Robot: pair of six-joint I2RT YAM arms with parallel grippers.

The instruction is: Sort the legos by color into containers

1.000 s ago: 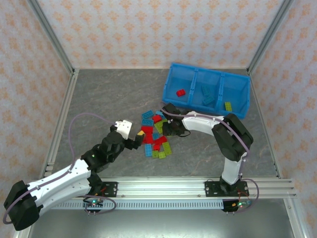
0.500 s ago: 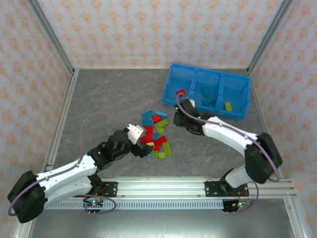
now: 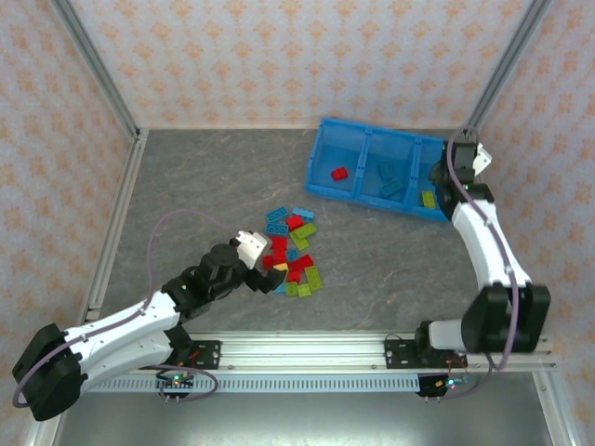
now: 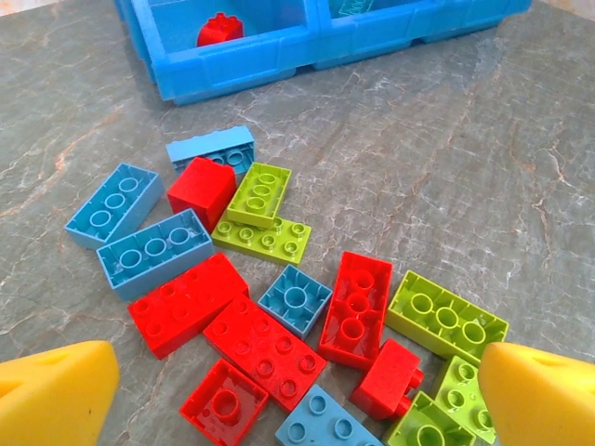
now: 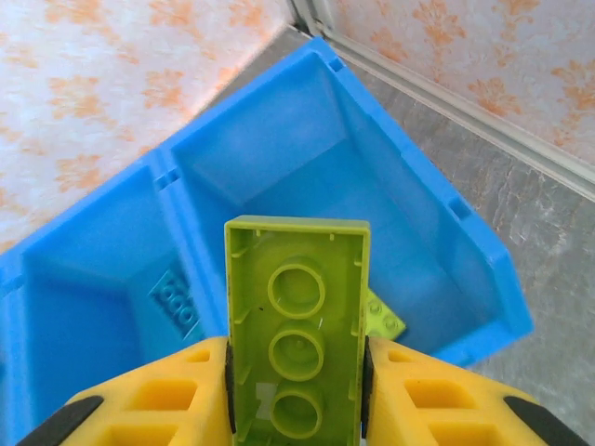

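Clamping lime lego (image 5: pixel 297 297) over bin (image 5: pixel 279 158): right end effector (image 5: pixel 296 360)

Bin (image 3: pixel 390 131) at table's (image 3: pixel 204 195) far right corner. Lego pile (image 3: pixel 291 253) mid-table. Compartments: single brick (image 3: pixel 339 174) left, several bricks (image 3: pixel 389 179) middle, lone brick (image 3: pixel 428 198) right. Held brick (image 5: pixel 297 316) above bin's right end.

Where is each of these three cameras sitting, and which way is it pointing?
Top: fixed above and behind the robot, looking down on the table; left arm and right arm show, bases nearest.
Left wrist: rides the left arm, looking forward and down at the loose bricks and bin; the open left hand shows its yellow fingertips.
Right wrist: rides the right arm, looking down into the bin's end compartment; the right hand grips a green brick.
Shared: top and left wrist both show the bin's red brick.
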